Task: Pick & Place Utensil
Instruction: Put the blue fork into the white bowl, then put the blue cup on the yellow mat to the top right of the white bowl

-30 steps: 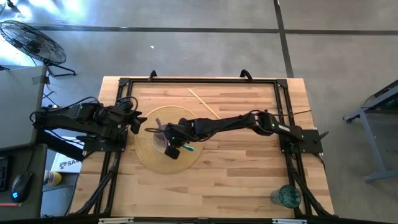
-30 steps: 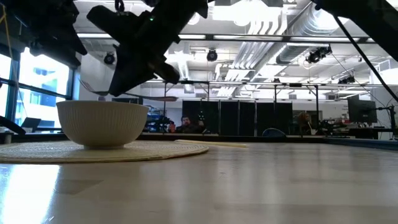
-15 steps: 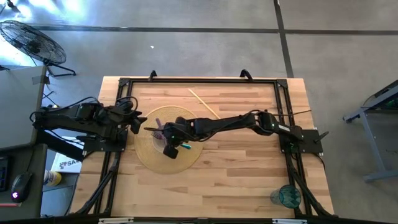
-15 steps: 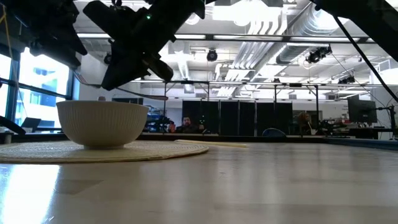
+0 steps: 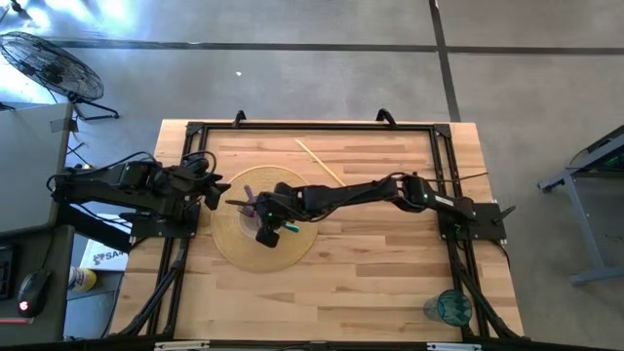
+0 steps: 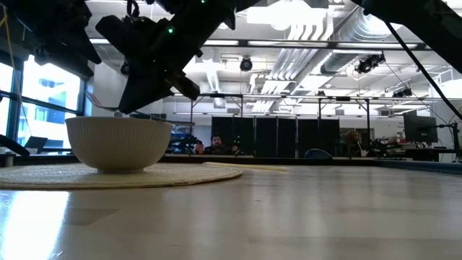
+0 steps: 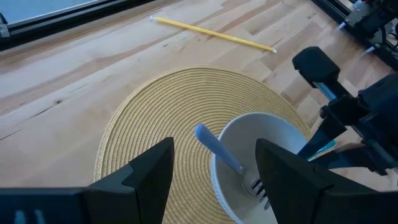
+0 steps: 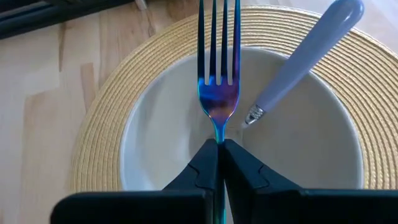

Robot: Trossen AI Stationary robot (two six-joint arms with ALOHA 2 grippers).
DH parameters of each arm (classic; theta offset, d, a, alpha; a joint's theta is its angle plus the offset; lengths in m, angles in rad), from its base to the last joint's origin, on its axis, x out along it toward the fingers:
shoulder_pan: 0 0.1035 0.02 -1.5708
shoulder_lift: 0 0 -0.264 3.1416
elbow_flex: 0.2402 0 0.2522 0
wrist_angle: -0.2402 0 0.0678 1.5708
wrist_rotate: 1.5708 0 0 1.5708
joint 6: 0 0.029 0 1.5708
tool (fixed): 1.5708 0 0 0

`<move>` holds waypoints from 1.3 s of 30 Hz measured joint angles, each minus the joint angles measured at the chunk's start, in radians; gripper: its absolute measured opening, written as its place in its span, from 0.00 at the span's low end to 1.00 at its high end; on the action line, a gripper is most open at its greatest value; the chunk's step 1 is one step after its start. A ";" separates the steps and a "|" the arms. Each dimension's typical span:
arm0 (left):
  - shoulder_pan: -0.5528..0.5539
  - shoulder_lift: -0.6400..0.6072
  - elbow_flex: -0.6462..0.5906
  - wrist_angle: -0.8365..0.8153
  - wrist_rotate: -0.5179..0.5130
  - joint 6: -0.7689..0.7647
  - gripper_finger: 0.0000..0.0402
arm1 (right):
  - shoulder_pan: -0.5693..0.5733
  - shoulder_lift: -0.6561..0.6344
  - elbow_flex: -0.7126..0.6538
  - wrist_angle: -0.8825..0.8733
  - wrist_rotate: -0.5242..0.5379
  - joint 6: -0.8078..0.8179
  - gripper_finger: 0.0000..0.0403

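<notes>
Holding iridescent fork clamped in my right hand above white bowl; pale-handled utensil inside; my left hand apart near placemat.

I see an iridescent blue-purple metal fork, a pale blue-handled utensil, a cream ribbed round bowl, a tan woven round placemat with concentric rings, and a yellow thin stick.

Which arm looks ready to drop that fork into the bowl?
The right: its end effector grips the iridescent blue metal fork above the white ribbed bowl.
</notes>
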 joint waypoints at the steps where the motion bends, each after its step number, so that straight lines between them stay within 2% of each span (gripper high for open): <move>1: 0.000 0.000 0.000 0.000 0.000 0.000 0.55 | 0.000 0.000 0.000 0.000 0.000 0.000 0.02; 17: 0.000 0.000 0.000 0.000 0.000 0.000 0.55 | -0.010 0.011 0.000 0.000 -0.032 0.001 0.02; 28: 0.000 0.000 0.000 0.000 0.000 0.000 0.55 | -0.016 0.011 0.000 -0.002 -0.072 0.000 0.15; 39: 0.000 0.000 0.000 0.000 0.000 0.000 0.55 | -0.018 0.011 0.000 -0.002 -0.068 0.000 0.16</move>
